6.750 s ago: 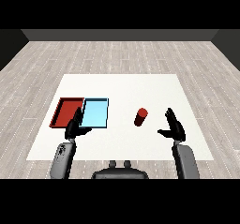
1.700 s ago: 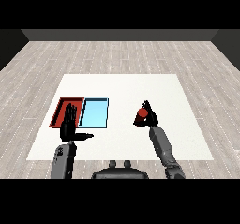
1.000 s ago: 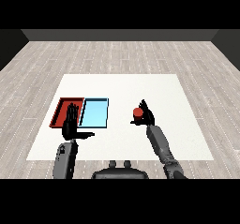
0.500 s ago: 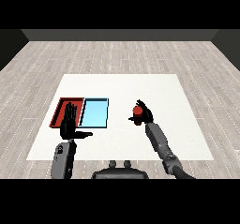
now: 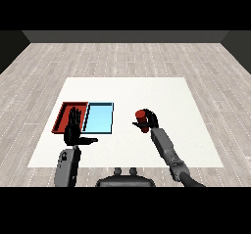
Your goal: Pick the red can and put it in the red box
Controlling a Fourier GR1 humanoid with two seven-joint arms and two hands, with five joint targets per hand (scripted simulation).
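Observation:
The red can (image 5: 141, 115) is held with its top tilted left in my right hand (image 5: 149, 123), whose fingers and thumb curl round it, above the white table to the right of the two trays. The red tray (image 5: 63, 114) lies at the left, partly hidden by my left hand (image 5: 73, 130). That left hand is raised with its fingers straight and its thumb pointing right, holding nothing.
A light blue tray (image 5: 99, 118) lies directly right of the red tray, between it and the can. The white table (image 5: 127, 93) extends beyond both trays, with wooden floor around it.
My right hand has closed round the red can and tipped its top leftwards. The left hand has stayed raised over the red tray.

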